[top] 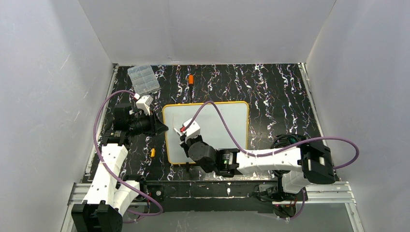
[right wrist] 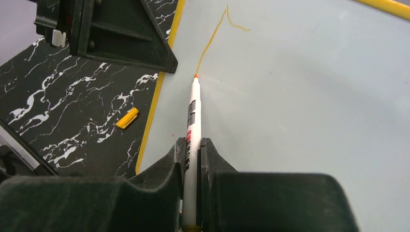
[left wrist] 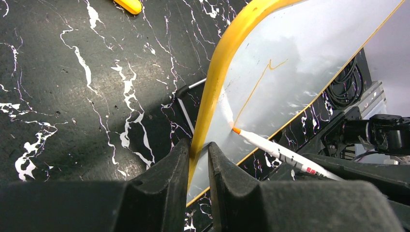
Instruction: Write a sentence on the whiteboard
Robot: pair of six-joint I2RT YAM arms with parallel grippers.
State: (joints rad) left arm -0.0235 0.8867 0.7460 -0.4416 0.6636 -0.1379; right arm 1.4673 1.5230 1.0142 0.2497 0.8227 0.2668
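Gripping a marker (right wrist: 192, 113), the right hand (right wrist: 193, 145) sets its tip on the whiteboard (top: 227, 116), mid tabletop (top: 275, 92), at the end of an orange stroke (right wrist: 212, 42); the left hand (left wrist: 198, 147) clamps the board's left rim.

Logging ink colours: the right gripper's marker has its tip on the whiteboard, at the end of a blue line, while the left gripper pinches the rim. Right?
No: the line is orange, not blue, as the right wrist view shows. The right gripper does hold the marker tip-down on the whiteboard, and the left gripper pinches the rim.
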